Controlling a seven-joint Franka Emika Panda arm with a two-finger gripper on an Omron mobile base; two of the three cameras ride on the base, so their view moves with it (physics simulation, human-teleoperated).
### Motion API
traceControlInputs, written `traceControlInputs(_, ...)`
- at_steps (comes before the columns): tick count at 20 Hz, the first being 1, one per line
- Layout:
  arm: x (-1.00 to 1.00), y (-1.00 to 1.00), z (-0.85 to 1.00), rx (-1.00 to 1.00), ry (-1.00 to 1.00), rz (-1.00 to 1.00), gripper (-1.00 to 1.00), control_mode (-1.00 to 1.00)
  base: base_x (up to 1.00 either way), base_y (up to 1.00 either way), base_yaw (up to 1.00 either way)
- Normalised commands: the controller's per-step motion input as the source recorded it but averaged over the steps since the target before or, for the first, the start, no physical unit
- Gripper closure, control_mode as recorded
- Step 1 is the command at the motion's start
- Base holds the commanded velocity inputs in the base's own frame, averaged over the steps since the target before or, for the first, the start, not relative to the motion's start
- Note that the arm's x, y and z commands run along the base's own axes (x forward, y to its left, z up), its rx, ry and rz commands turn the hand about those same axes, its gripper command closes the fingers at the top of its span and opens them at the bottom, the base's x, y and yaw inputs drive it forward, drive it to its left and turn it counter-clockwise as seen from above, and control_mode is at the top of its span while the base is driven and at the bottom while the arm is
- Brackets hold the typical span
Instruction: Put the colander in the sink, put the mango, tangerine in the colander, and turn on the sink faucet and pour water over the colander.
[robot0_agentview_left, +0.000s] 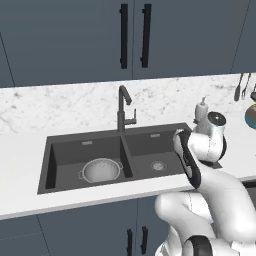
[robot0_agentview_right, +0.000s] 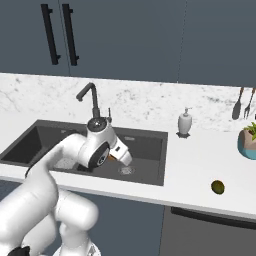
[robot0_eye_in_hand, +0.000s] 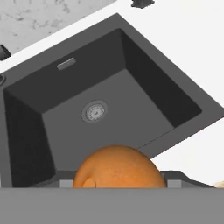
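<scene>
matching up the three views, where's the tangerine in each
Left base view: I cannot make it out; the arm covers the spot.
Right base view: a sliver of tangerine at the hand, over the sink.
Hand view: bottom centre, between the jaws, above the right basin.
Shared landmark: that basin's drain.

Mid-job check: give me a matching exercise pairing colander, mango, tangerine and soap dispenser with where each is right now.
Things:
1. colander
2. mango
3. tangerine
4. soap dispenser

Places:
A. held in the end effector over the right basin
B. on the counter behind the sink's right corner
C. in the left basin
D. on the open counter, right of the sink

Pairs: 1-C, 2-D, 3-A, 4-B
</scene>
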Motion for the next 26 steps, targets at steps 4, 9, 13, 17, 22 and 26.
traceControlInputs(4,-0.12,1.00,0.17,-0.08,0.02,0.03,1.00,-1.00,0.00,0.00,0.00)
traceControlInputs(9,-0.07,1.00,0.06,-0.07,0.02,0.04,1.00,-1.00,0.00,0.00,0.00)
traceControlInputs(13,0.00,1.00,0.01,-0.05,0.04,0.04,1.00,-1.00,0.00,0.00,0.00)
traceControlInputs(17,0.00,1.00,0.00,-0.04,0.04,0.04,1.00,-1.00,0.00,0.00,0.00)
traceControlInputs(22,0.05,1.00,0.00,-0.03,0.05,0.02,1.00,-1.00,0.00,0.00,0.00)
traceControlInputs(26,0.29,1.00,0.00,0.00,0.08,0.00,1.00,-1.00,0.00,0.00,0.00)
